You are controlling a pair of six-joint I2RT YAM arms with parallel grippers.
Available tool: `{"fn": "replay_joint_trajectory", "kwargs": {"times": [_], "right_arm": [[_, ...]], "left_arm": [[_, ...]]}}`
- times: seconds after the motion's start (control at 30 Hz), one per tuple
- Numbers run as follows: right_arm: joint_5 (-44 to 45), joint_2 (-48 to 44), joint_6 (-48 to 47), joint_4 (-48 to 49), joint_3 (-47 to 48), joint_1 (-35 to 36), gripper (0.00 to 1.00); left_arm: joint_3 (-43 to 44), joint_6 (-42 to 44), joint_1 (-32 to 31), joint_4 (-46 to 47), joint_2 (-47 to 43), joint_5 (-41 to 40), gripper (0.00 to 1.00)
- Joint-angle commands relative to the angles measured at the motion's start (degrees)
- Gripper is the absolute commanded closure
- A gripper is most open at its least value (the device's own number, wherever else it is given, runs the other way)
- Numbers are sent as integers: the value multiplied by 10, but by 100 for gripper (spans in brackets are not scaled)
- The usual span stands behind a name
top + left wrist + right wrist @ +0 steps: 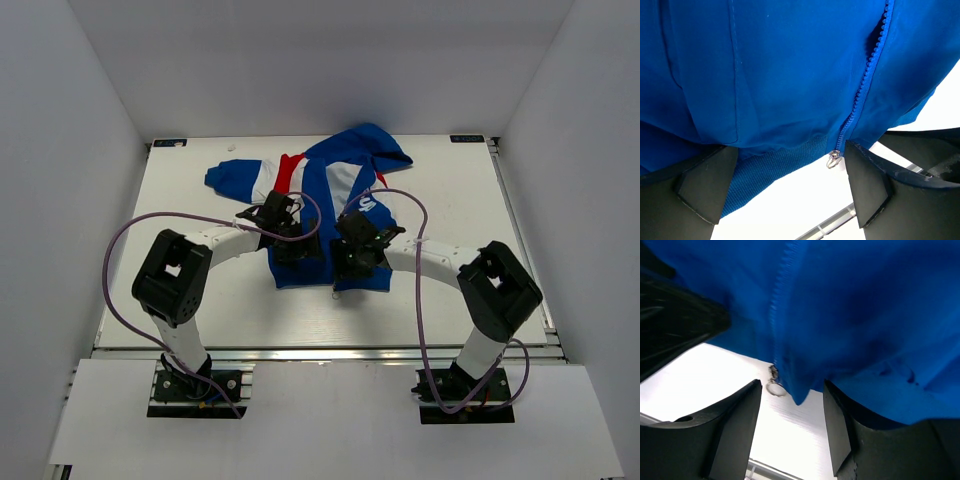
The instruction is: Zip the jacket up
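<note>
On the white surface lies the jacket, hood toward one o'clock. Left pincer and right pincer gape at its hem; we should pinch the zipper pull squarely.

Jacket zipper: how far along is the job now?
Done: both arms are at the jacket hem. In hand: the open left gripper and open right gripper straddle it beside the zipper slider, gripping nothing. To do: the slider sits at the bottom, so the whole upward pull remains.

The blue jacket lies flat, its zipper slider at the hem.
</note>
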Motion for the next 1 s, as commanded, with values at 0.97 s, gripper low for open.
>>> {"fn": "replay_joint_trajectory", "kwargs": {"times": [0.97], "right_arm": [[39, 31, 43, -11, 17, 15, 58]], "left_arm": [[-39, 22, 10, -40, 0, -49, 2]]}}
